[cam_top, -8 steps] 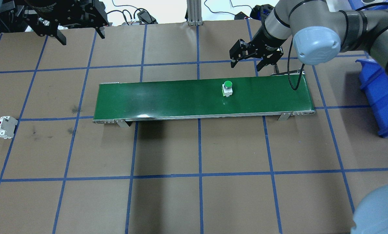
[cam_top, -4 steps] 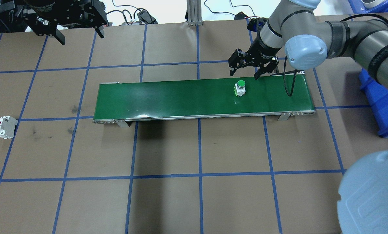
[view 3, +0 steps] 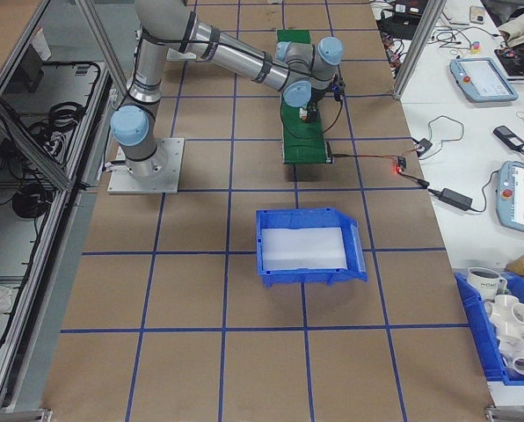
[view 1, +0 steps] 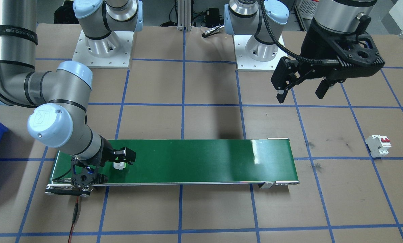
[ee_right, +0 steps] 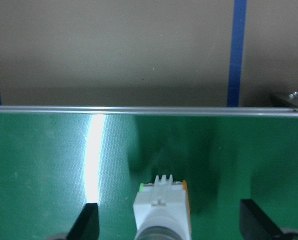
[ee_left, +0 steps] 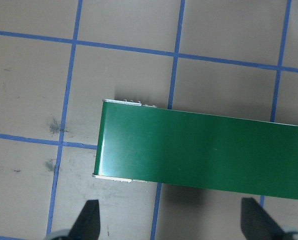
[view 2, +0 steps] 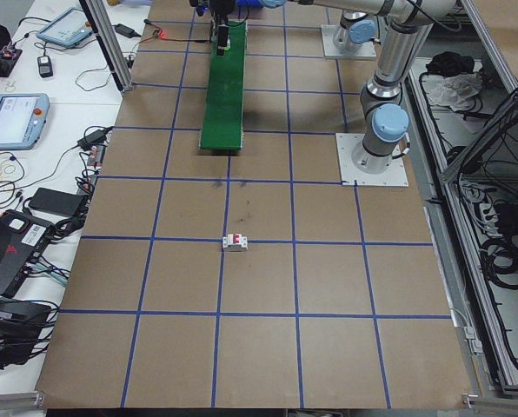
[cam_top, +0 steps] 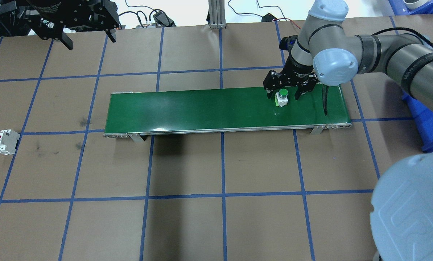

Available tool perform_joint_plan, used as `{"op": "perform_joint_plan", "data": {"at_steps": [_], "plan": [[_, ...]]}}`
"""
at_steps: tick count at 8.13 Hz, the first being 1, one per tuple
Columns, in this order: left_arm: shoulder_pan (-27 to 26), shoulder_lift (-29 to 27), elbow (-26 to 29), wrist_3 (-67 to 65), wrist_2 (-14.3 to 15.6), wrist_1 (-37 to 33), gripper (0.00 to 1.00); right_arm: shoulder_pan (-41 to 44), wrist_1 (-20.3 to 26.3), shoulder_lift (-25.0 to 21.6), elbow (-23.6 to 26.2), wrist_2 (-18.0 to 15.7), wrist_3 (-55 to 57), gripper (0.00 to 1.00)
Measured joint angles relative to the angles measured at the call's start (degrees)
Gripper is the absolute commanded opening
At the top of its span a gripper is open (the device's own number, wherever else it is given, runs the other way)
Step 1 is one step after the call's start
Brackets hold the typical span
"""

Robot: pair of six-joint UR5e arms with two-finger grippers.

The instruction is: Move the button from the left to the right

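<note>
A: Brown worktop, green belt: we see the button upright near its right end, between the spread fingers of the right hand.

B: We centre first, then close squarely on its white body. Left hand hangs apart, idle.

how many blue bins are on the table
2. One blue bin sits on the table at the robot's right end, beyond the conveyor; a second bin, holding white parts, shows at the right view's lower right corner. Others may be out of frame.
</note>
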Motion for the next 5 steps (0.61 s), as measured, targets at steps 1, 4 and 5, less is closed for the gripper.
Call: {"op": "perform_joint_plan", "data": {"at_steps": [1,4,5], "plan": [[0.0,0.0,0.0,0.0,0.0,0.0,1.00,0.0,0.1,0.1,0.3,-1.1,0.0,0.19],[0.0,0.1,0.0,0.0,0.0,0.0,1.00,-0.1,0.5,0.1,0.4,-7.3,-3.3,0.00],[0.0,0.1,0.0,0.0,0.0,0.0,1.00,-0.1,0.5,0.0,0.3,-8.7,-3.7,0.00]]}}
